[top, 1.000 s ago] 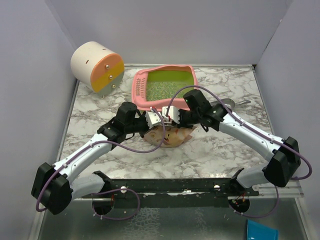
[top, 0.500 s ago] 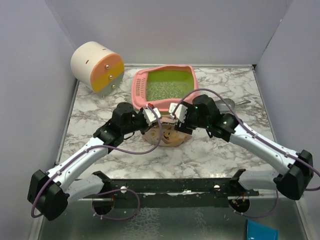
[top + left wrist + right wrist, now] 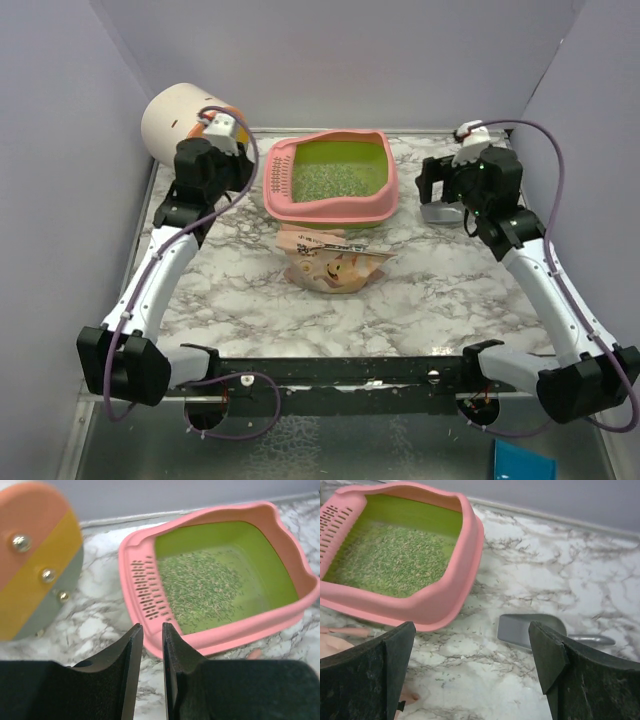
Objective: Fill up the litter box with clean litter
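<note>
The pink litter box (image 3: 325, 212) with its lime-green basin stands at the back middle of the marble table. Clean litter (image 3: 335, 180) covers the basin floor in a thin layer. In the left wrist view my left gripper (image 3: 152, 626) hangs above the table, left of the box (image 3: 250, 630) and its litter (image 3: 200, 587). Its jaws stand a narrow gap apart with nothing between them. My right gripper (image 3: 471, 627) is wide open and empty, raised over the table right of the box (image 3: 445, 600).
A cream-and-orange cylinder (image 3: 190, 120) sits at the back left, close to the left arm. The beige cat-print pouch (image 3: 335, 265) lies in front of the box. A grey scoop (image 3: 530, 629) lies right of the box. Stray granules dot the marble there.
Both grippers have let go of the pouch and swung up and outward, left toward the cylinder, right toward the scoop. The right jaws opened wide. The pouch now lies alone.
</note>
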You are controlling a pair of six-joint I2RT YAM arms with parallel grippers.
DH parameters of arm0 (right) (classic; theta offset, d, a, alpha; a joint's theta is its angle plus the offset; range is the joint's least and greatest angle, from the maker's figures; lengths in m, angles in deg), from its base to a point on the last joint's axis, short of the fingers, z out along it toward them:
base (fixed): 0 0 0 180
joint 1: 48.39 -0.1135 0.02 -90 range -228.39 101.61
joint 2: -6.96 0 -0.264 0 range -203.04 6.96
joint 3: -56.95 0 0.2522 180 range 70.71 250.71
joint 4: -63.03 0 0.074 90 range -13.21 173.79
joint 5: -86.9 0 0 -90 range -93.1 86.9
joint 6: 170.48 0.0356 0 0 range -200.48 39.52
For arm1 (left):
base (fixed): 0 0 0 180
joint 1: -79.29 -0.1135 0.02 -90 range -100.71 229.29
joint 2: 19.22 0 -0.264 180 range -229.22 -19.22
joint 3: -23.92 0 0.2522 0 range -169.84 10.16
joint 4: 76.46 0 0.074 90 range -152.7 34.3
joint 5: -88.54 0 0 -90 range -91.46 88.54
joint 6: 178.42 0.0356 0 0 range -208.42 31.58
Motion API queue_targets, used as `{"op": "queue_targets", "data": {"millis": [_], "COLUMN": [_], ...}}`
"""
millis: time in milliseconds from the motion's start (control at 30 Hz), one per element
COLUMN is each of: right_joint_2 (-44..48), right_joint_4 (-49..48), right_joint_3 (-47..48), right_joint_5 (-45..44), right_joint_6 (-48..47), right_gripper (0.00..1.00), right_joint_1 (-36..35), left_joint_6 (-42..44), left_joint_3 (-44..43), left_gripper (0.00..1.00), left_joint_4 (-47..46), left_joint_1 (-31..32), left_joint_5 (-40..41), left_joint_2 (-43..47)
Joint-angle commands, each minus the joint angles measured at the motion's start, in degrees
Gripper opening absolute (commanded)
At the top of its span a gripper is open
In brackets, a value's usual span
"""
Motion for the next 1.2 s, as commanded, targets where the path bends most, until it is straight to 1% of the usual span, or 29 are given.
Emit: {"op": "queue_targets", "data": {"millis": [0,67,100,133,200,300,400,567,700,767,900,1100,1167], "right_joint_2": [-0.44,-0.02,0.04,0.24,0.87,1.50,2.52,3.96,4.45,4.44,5.00,6.29,6.33], "right_joint_4": [0.89,-5.24,-8.15,-11.33,-15.42,-15.29,-14.13,-13.53,-14.67,-14.57,-13.45,-12.32,-12.02], "right_joint_3": [-1.53,-5.47,-7.21,-9.26,-12.32,-14.10,-15.20,-16.70,-17.91,-17.91,-17.99,-18.44,-18.56], "right_joint_5": [24.19,37.12,40.76,43.37,45.32,45.08,43.90,42.13,41.30,41.43,40.26,39.50,39.10], "right_joint_6": [16.71,23.34,26.71,29.38,32.12,31.61,29.84,28.35,28.95,28.96,28.21,27.25,27.09], "right_gripper": [0.97,0.96,0.96,0.96,0.96,0.96,0.96,0.96,0.96,0.96,0.96,0.96,0.96], "right_joint_1": [14.66,20.12,21.46,21.92,21.99,21.99,21.99,21.99,21.99,21.99,21.99,21.99,21.99], "left_joint_6": [-16.21,-18.74,-18.91,-19.17,-21.25,-24.05,-24.85,-25.27,-25.54,-27.20,-29.82,-30.48,-30.09], "left_joint_3": [0.78,2.54,3.28,4.17,5.73,7.70,10.07,13.69,16.13,17.22,18.81,19.26,19.14], "left_gripper": [0.26,0.27,0.27,0.28,0.30,0.32,0.33,0.33,0.34,0.34,0.34,0.34,0.33], "left_joint_4": [0.29,-1.38,-1.66,-1.90,-1.86,-1.81,-2.70,-3.53,-4.31,-4.73,-5.64,-4.78,-4.76], "left_joint_1": [-10.69,-13.26,-13.68,-13.78,-13.79,-13.79,-13.72,-13.72,-13.70,-13.70,-13.54,-13.26,-13.26], "left_joint_5": [-12.38,-15.65,-16.50,-16.81,-16.62,-18.56,-18.89,-14.55,-9.80,-8.27,-7.25,-5.48,-5.52], "left_joint_2": [0.98,1.85,2.05,2.37,2.83,3.59,4.91,7.98,10.27,10.71,10.93,10.68,10.73]}}
